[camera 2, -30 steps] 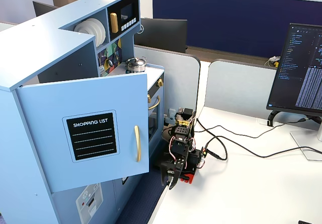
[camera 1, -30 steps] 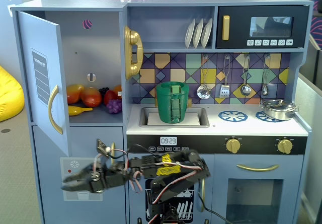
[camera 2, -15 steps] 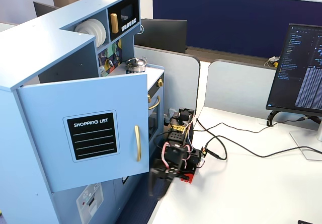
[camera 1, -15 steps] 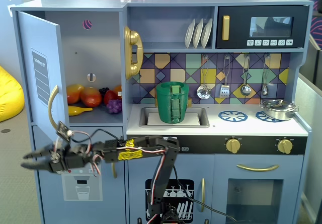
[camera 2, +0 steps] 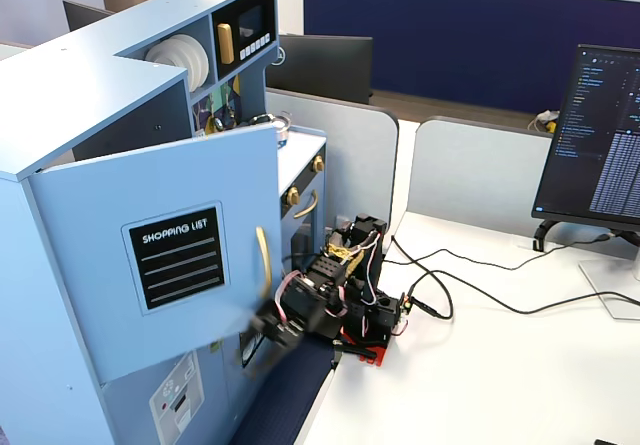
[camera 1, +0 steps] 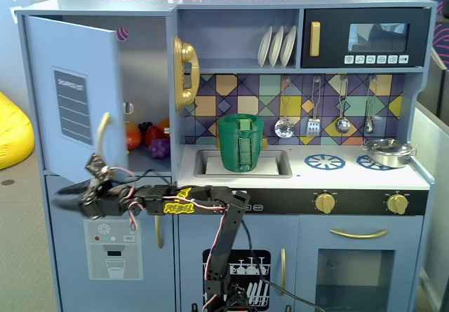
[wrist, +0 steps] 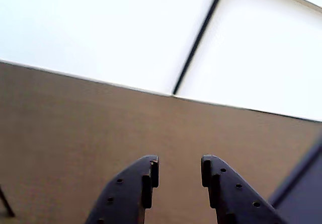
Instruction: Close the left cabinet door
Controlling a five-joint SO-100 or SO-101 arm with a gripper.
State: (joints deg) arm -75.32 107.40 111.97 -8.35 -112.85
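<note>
Light-blue left cabinet door (camera 1: 74,91) stood ajar, swung out from the upper-left compartment of the toy kitchen (camera 1: 365,245). Its black "SHOPPING LIST" chalkboard label (camera 2: 180,256) faced outward, with the curved gold handle (camera 2: 263,261) just beside it on the free edge. In a fixed view the door covered most of the opening; toy fruit (camera 1: 147,138) showed in the gap to its right.

Arm (camera 1: 226,235) was based in front of the lower cabinets and reached out horizontally to view-left, forearm carrying a yellow sticker (camera 1: 179,205). Gripper (camera 1: 62,198) sat below the door's bottom edge, near the handle's lower end, just above the blue door with the white dispenser graphic (camera 1: 112,249). Contact with the door couldn't be told; the gripper was motion-blurred in the other fixed view (camera 2: 262,340).

Wrist view: gripper (wrist: 179,172) had its two dark fingers (wrist: 136,194) parted with a clear gap, nothing between them. Behind them was a flat brown-grey surface, with white panels split by a dark line above it.

Elsewhere: green basket (camera 1: 240,142) in the sink (camera 1: 277,163), pot (camera 1: 387,152) on the stovetop, plates (camera 1: 276,46) on the shelf, black microwave door (camera 1: 365,37) shut. A monitor (camera 2: 600,140) stood on the white desk (camera 2: 500,375) well apart from the arm.
</note>
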